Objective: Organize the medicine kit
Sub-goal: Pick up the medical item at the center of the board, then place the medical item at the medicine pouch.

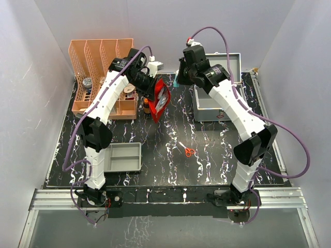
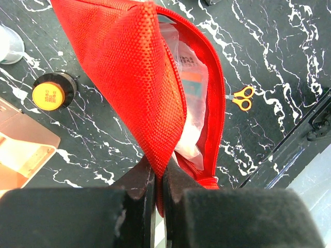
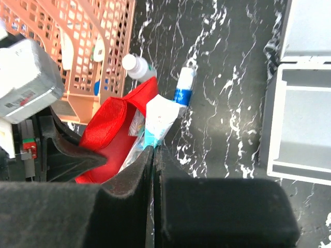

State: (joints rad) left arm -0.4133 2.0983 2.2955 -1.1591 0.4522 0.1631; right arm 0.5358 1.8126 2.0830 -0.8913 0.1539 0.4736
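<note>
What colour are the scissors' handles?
Orange; the scissors show best in the left wrist view.

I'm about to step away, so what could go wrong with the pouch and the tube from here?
The right gripper pinches the tube only at its end; it may slip. The left gripper holds the open red pouch by one edge, so the packets inside could spill.
</note>
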